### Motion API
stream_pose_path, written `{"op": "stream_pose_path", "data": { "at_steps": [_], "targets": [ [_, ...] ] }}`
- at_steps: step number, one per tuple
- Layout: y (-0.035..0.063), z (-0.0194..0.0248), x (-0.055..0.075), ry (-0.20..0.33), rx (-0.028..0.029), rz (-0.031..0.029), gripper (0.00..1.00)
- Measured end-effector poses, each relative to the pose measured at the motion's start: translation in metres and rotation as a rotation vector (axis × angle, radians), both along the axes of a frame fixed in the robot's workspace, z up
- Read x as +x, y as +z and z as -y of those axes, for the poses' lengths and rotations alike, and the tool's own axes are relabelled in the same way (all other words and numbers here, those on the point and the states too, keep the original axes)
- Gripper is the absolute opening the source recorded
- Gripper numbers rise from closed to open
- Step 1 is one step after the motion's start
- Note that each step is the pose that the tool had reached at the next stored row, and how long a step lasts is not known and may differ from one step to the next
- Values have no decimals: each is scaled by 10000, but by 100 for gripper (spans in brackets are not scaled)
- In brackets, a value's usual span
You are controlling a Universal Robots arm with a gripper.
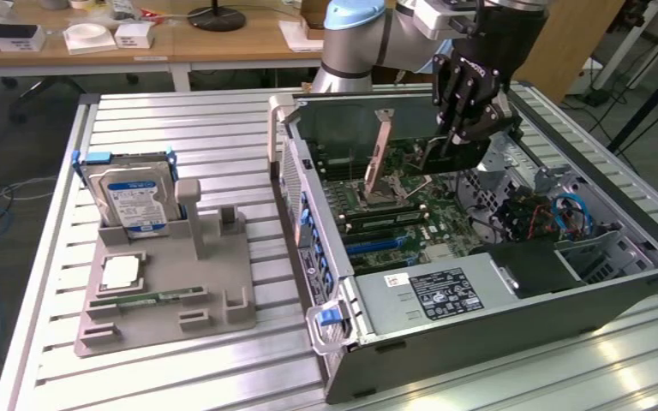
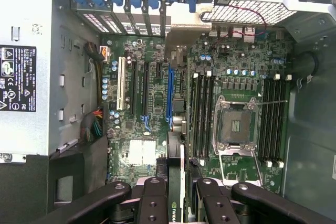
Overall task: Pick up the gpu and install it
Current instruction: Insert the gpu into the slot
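Pinching the gpu (image 2: 176,161) edge-on between its fingers (image 2: 152,203), the gripper (image 2: 178,184) held it above the motherboard (image 2: 142,108). It hung clear of the motherboard's slots.

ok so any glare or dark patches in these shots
exterior view: light glares off the table slats at that view's right, the case interior is dim; wrist view: motherboard evenly lit, case rim washed out white, pocket beside the power supply in deep shadow
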State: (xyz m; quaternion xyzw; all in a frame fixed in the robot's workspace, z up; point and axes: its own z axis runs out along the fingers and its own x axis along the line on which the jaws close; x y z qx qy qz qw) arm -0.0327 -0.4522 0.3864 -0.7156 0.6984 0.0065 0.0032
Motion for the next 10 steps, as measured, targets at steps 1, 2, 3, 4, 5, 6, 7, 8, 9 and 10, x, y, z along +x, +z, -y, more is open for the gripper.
{"op": "stream_pose_path", "data": {
  "at_steps": [1,2,3,4,5,6,7,8,9,10],
  "targets": [
    [0,0,0,0,0,0,26],
    [0,0,0,0,0,0,26],
    [0,0,0,0,0,0,26],
    [0,0,0,0,0,0,26],
    [0,0,0,-1,0,0,26],
    [0,0,0,0,0,0,26],
    [0,0,0,0,1,0,26],
    [0,0,0,0,0,0,26],
    [0,0,0,-1,0,0,26],
    [0,0,0,0,0,0,26]
  ]
}}
